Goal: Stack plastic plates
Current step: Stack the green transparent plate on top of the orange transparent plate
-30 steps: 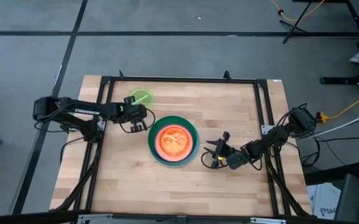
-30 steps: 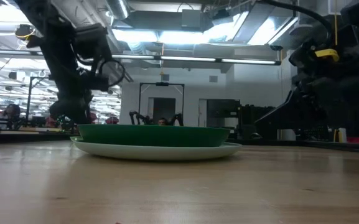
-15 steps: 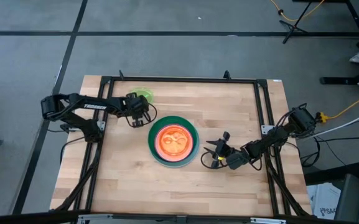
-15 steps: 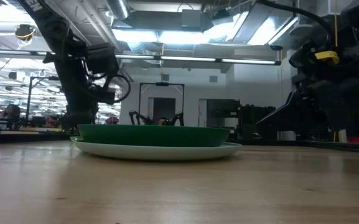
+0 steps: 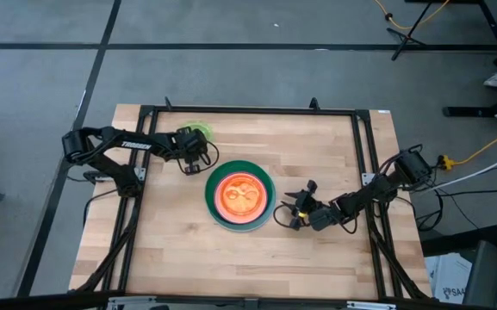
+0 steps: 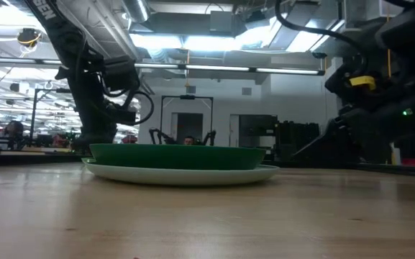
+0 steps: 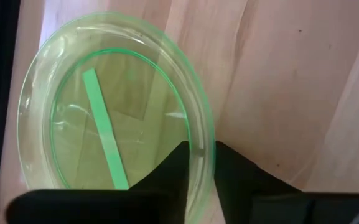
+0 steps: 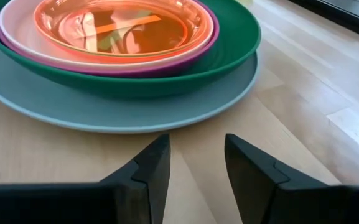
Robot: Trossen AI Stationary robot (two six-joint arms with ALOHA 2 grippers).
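The last neon green plate [image 5: 198, 132] [image 7: 111, 118] lies flat near the table's far left part. My left gripper [image 5: 198, 146] [image 7: 202, 171] is at its near rim, closing on it. A stack of plates [image 5: 241, 195] [image 8: 117, 56] sits mid-table: light blue at the bottom, then dark green, magenta, a pale one, and orange on top. My right gripper [image 5: 295, 212] [image 8: 196, 165] is open and low over the table just right of the stack, touching nothing. My left gripper is closing on the neon green plate's rim [image 7: 202, 140] on its near side, one finger inside the plate and one outside. The fingers come from above, slanting from the table's left side. The plate looks flat on the wood.
A black frame [image 5: 248, 111] runs around the tabletop, close behind the green plate. Bare wood [image 5: 231, 258] lies toward the near edge. Cables and stands sit on the floor beyond the right side.
My left gripper has moved toward the far edge and a little right, onto the neon green plate's near rim, now covering part of it in the high view. My right gripper has crept slightly left toward the stack.
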